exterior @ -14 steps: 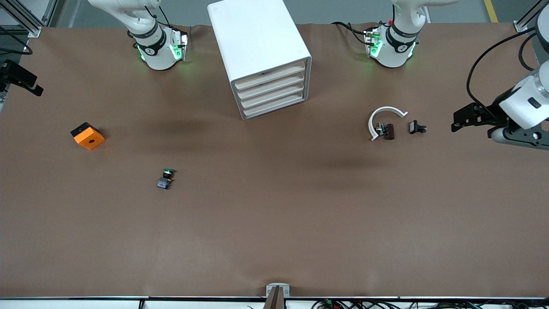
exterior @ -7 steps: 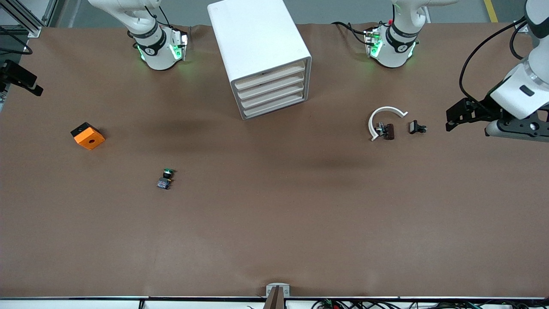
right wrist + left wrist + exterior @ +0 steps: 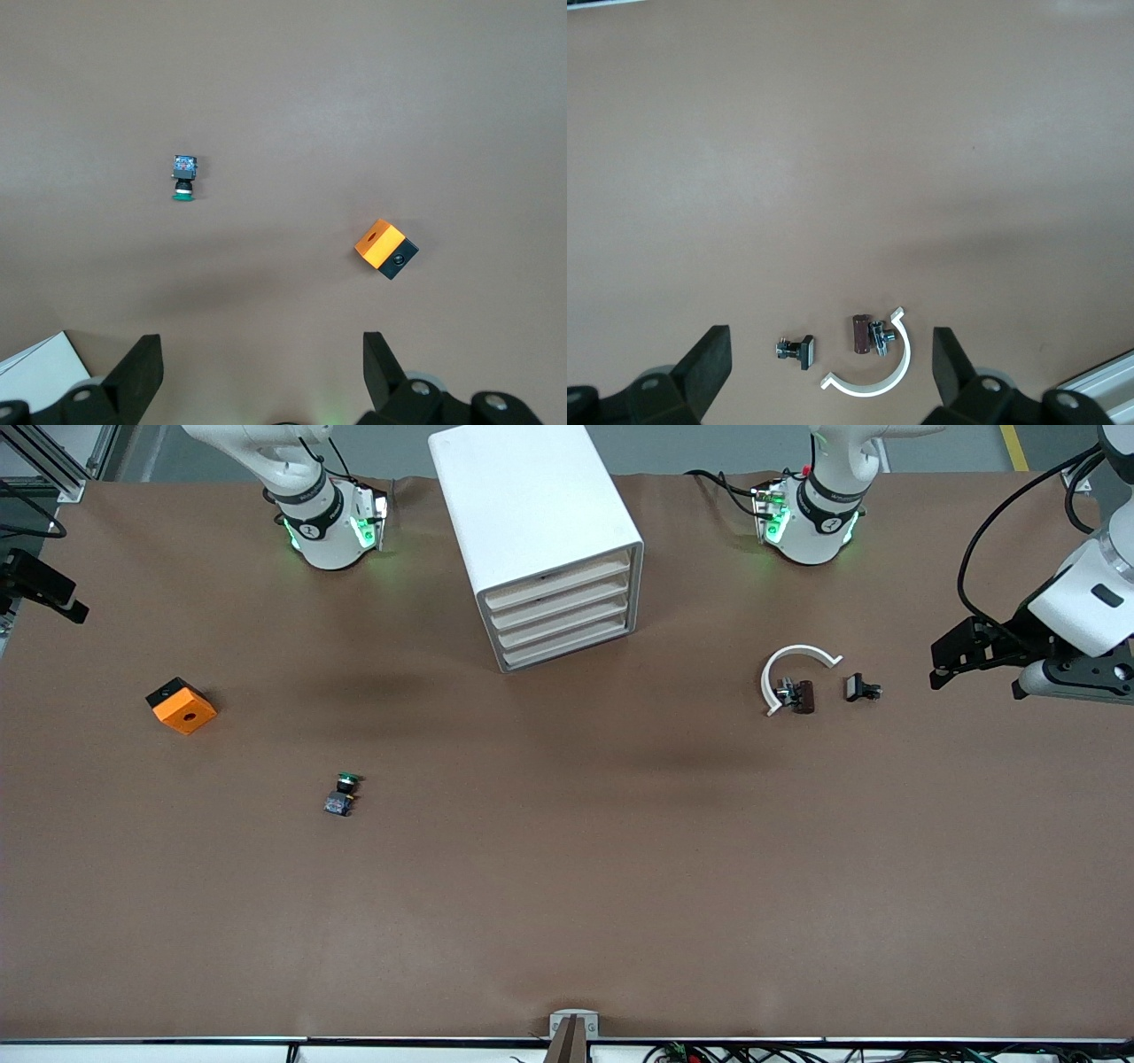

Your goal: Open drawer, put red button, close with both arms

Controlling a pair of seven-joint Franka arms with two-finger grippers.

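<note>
left gripper (image 3: 941, 669): hangs wide and empty at the left arm's end of the table, near the white arc clip (image 3: 795, 664). right gripper (image 3: 261, 347): waits spread at the right arm's end of the table. second drawer (image 3: 558, 599): sits shut, probably first to tackle. red button: cannot tell where.

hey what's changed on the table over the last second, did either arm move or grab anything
Only the left arm moved: its left gripper, over the table's left-arm end, swung slightly toward the bases and then eased back partway. Its fingers are open and hold nothing. The right gripper is also open and empty. The cabinet, green button, orange block and white ring stayed put.
</note>
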